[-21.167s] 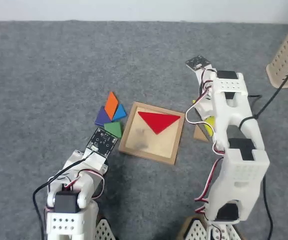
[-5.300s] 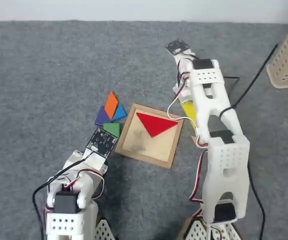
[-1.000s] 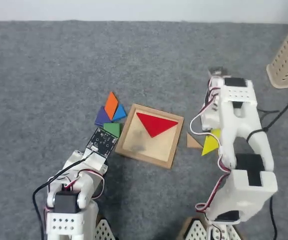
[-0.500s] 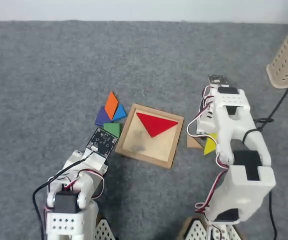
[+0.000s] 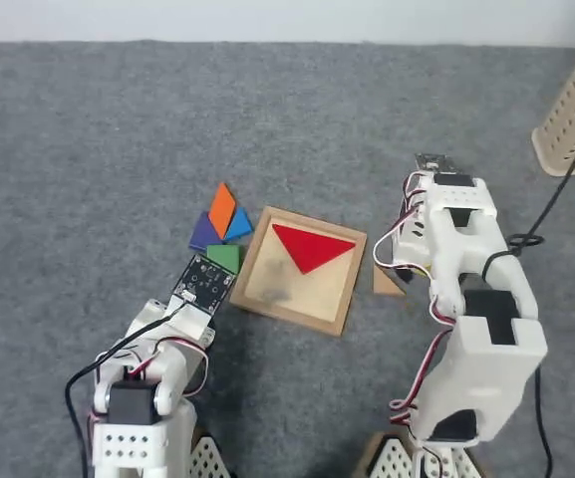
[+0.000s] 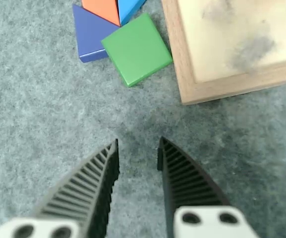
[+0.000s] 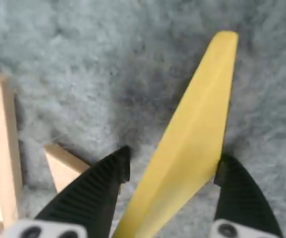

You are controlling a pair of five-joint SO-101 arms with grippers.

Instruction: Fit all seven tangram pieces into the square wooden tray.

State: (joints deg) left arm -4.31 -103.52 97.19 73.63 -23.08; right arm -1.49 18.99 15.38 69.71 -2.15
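Jaws of the right gripper (image 7: 172,156) clench the yellow triangular tangram piece (image 7: 202,99) over the grey carpet (image 5: 118,129), near a pale wooden triangle (image 7: 63,168) that lies just beside the square wooden tray (image 5: 302,314); a red triangle (image 5: 312,244) lies inside the tray; the left gripper (image 6: 138,143) hangs released near the green square (image 6: 137,48), which sits against the purple piece (image 6: 85,34), beside the orange piece (image 5: 223,207) and the blue piece (image 5: 238,224).

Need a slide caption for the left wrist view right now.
Open left jaws hover over grey carpet near the green square, short of the wooden tray's corner.
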